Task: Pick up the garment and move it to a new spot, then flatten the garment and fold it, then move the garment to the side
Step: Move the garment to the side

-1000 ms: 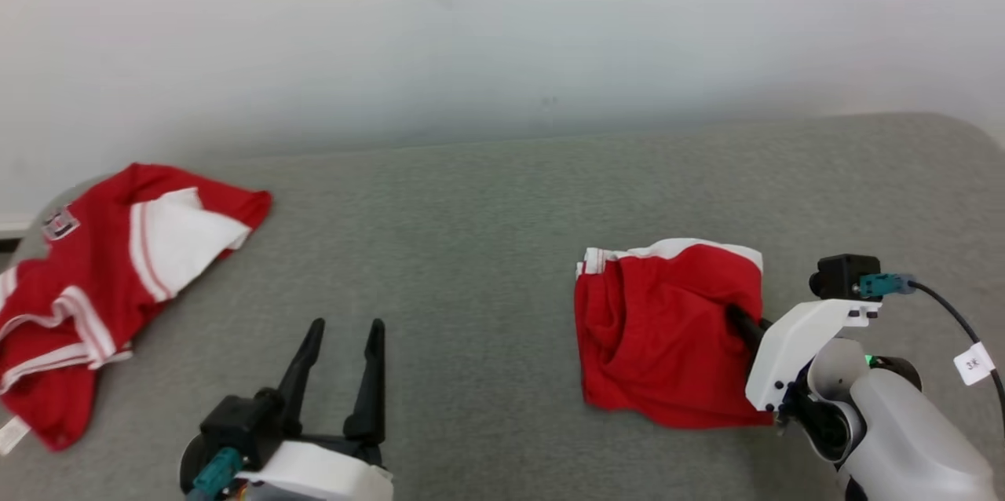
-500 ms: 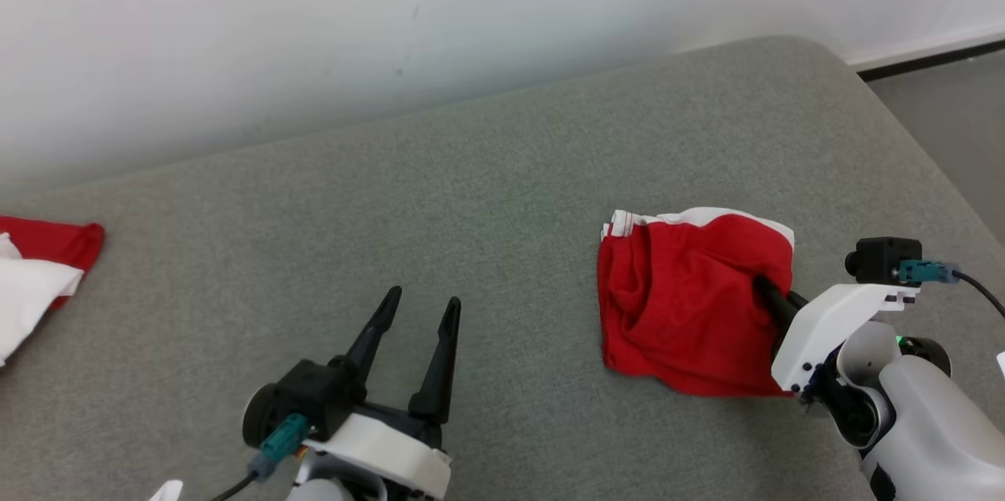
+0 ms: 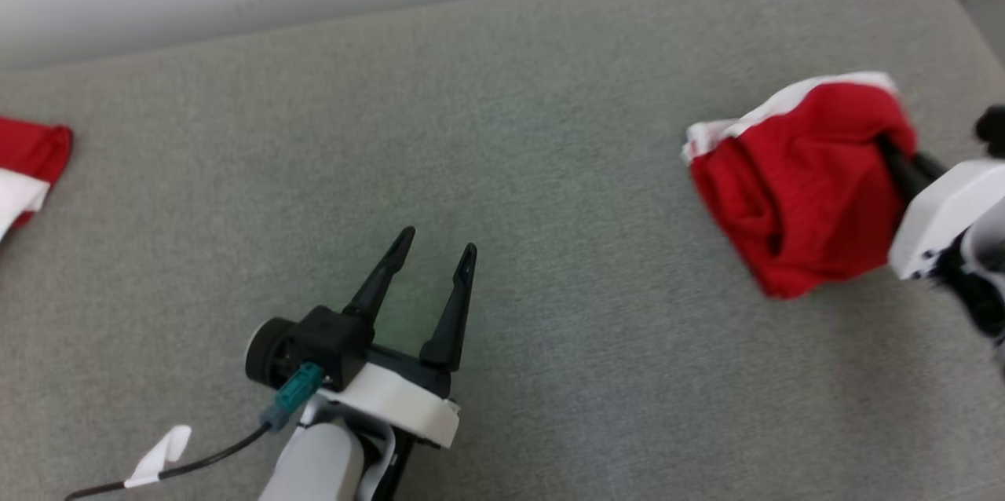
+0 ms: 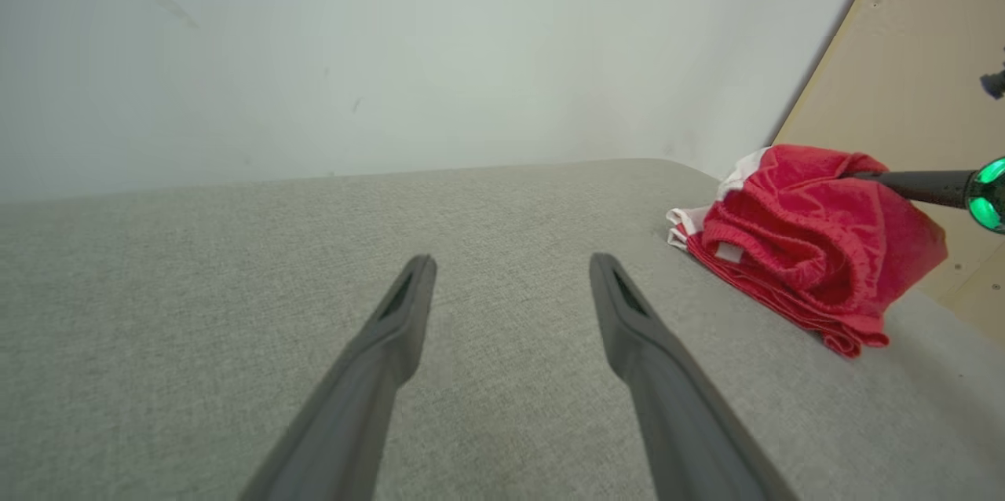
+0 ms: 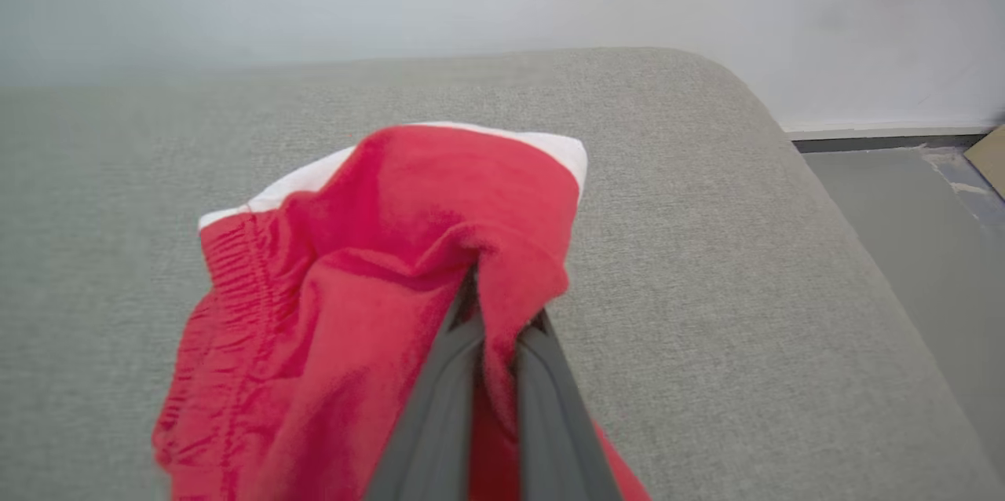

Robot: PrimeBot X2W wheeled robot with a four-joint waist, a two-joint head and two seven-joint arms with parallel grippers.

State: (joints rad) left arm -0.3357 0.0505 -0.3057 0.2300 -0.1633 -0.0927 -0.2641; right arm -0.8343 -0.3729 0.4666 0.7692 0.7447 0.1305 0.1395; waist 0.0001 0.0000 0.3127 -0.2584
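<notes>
On grey cushion [image 3: 550, 93], R tool [image 5: 502, 306] pinching red garment [image 3: 793, 187], 2nd garment [image 3: 31, 151] apart, L tool [image 3: 437, 240] agape, empty

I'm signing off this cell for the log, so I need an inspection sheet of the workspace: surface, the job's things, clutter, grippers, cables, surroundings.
Surface: grey pad, woven cover, rounded corner at its far right.
Job's things: red garment with white trim, bunched near the pad's right end, one edge raised by the grip, lower folds apparently on the pad.
Clutter: second red and white garment at the pad's left end.
Grippers: left gripper open, holding nothing, over the pad; right gripper shut on the red garment.
Cables: black cable with a white tag trailing from the left wrist.
Surroundings: pale wall behind; grey floor beyond the right end.
</notes>
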